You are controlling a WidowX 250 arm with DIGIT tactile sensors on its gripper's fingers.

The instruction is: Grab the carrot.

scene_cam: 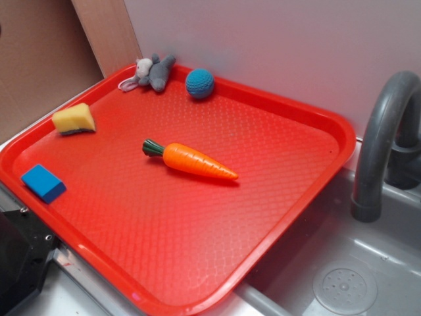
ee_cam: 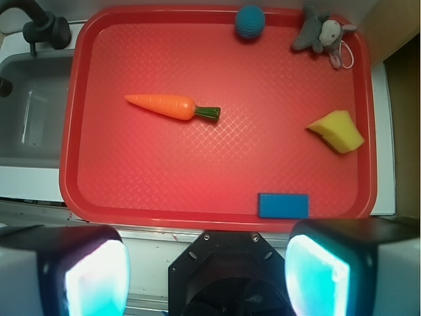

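Note:
The carrot [scene_cam: 191, 160] is glossy orange with a dark green stem stub and lies flat near the middle of the red tray [scene_cam: 197, 230]. In the wrist view the carrot [ee_cam: 164, 105] lies crosswise on the tray [ee_cam: 197, 178], its tip pointing left toward the sink. My gripper [ee_cam: 207, 276] hangs high above the tray's near rim, well back from the carrot. Its two pale fingers [ee_cam: 92, 276] stand wide apart with nothing between them. The gripper is out of the exterior view.
On the tray are a blue ball [scene_cam: 199, 83], a grey stuffed animal [scene_cam: 152, 71], a yellow wedge [scene_cam: 74, 119] and a blue block [scene_cam: 43, 182]. A grey sink [scene_cam: 342, 263] with a faucet [scene_cam: 381, 131] adjoins the tray. The black robot base [scene_cam: 20, 257] sits by the middle of the tray's near long side.

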